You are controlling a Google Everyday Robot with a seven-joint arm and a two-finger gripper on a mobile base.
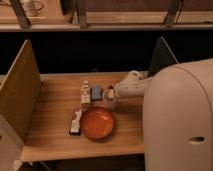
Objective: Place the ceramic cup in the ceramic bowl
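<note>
The ceramic cup [110, 103], small and pale, stands upright on the wooden table just behind the right rim of the ceramic bowl [97, 123]. The bowl is wide, shallow, glossy orange-red and sits empty near the table's front edge. My gripper [109, 94] comes in from the right on the white arm [131, 86] and sits right at the cup's top, hiding part of it. Whether it holds the cup is not visible.
A small blue block [96, 92] and a small pale bottle [85, 93] stand just left of the cup. A flat dark-and-white packet [76, 121] lies left of the bowl. Upright panels [20, 92] wall the table [55, 105] on both sides. My white body [180, 120] fills the right.
</note>
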